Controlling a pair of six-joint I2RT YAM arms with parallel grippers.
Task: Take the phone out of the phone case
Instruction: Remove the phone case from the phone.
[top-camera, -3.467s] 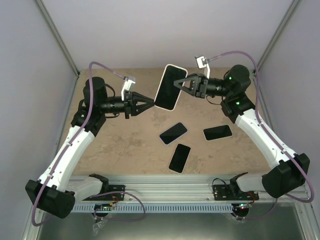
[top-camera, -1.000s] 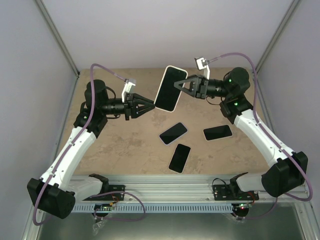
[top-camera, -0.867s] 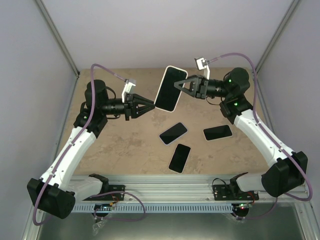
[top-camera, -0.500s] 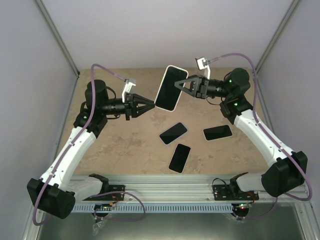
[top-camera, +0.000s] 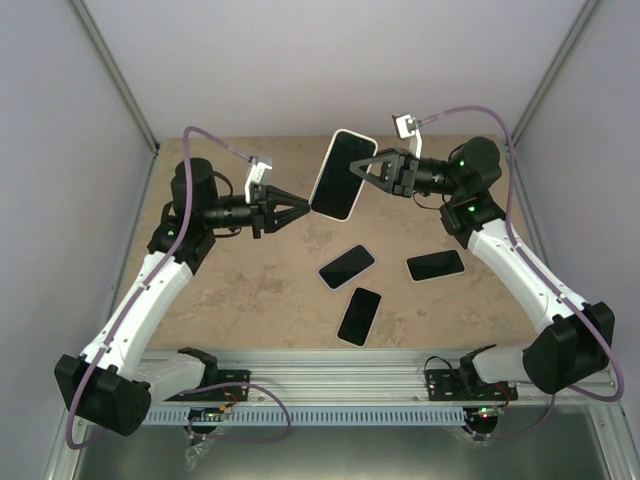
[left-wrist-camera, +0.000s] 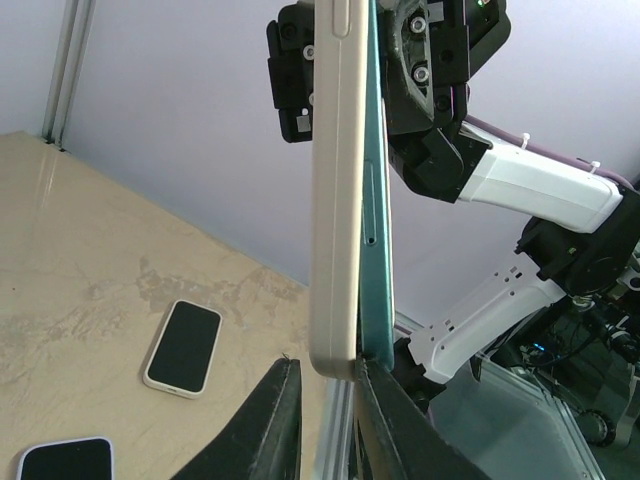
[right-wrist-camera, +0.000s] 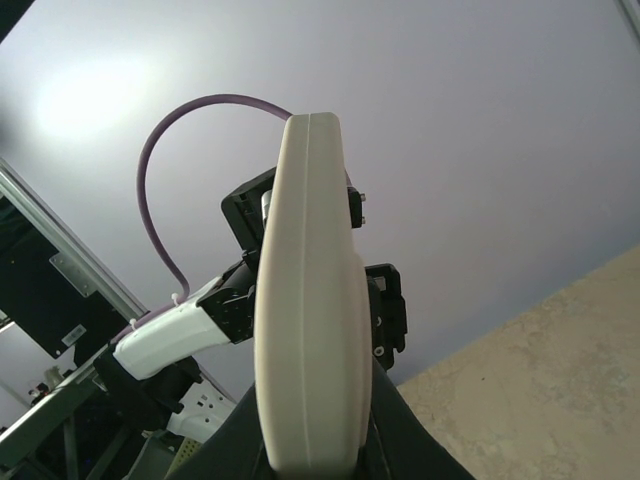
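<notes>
A phone (top-camera: 340, 172) with a black screen, in a cream phone case (top-camera: 326, 211), hangs upright in the air over the far half of the table. My right gripper (top-camera: 352, 166) is shut on its upper right edge; in the right wrist view the case's cream edge (right-wrist-camera: 310, 300) fills the space between the fingers. My left gripper (top-camera: 305, 209) is closed narrowly on the lower left corner. In the left wrist view one fingertip (left-wrist-camera: 372, 375) sits at the seam between the case (left-wrist-camera: 335, 200) and the phone's teal side (left-wrist-camera: 376, 220). The other fingertip (left-wrist-camera: 285, 375) stands just off the case's back.
Three other phones lie screen up on the tan table: one in the middle (top-camera: 346, 266), one nearer the front (top-camera: 359, 315), one to the right (top-camera: 435, 265). Grey walls close the back and sides, and a metal rail (top-camera: 330, 365) runs along the front.
My left gripper's jaws have stayed narrow around the case's lower corner. The phone and the right arm have hardly moved.
</notes>
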